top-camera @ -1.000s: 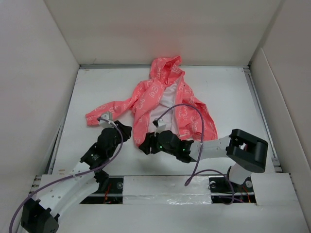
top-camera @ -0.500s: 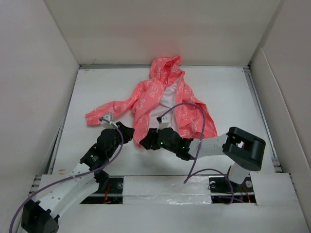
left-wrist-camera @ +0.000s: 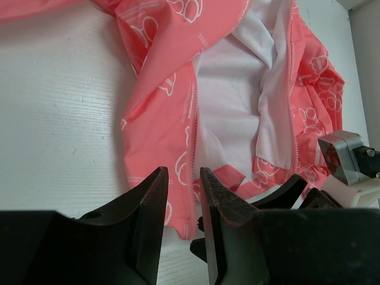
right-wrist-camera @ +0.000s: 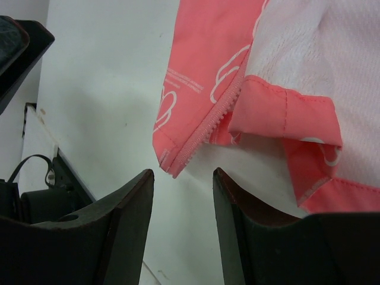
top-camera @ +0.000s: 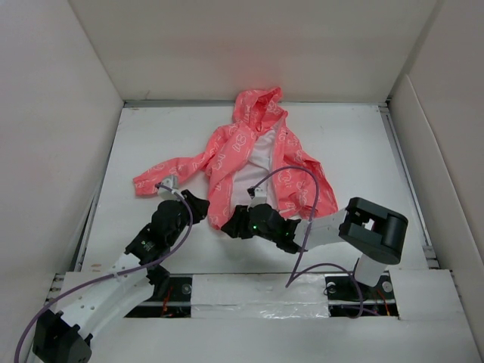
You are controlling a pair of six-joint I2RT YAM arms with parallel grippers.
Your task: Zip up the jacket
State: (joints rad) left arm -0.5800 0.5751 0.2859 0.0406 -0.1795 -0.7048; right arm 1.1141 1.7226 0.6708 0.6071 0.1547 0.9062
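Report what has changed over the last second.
The right claw sank toward the hem of the jacket. It is open over the zipper end and grips nothing. The left claw and the jacket stayed put.

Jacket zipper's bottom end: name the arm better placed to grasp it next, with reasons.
Right, probably. The right pincer, open, frames the zipper end of the jacket just ahead of it; the left pincer, narrower, sits off to the side.
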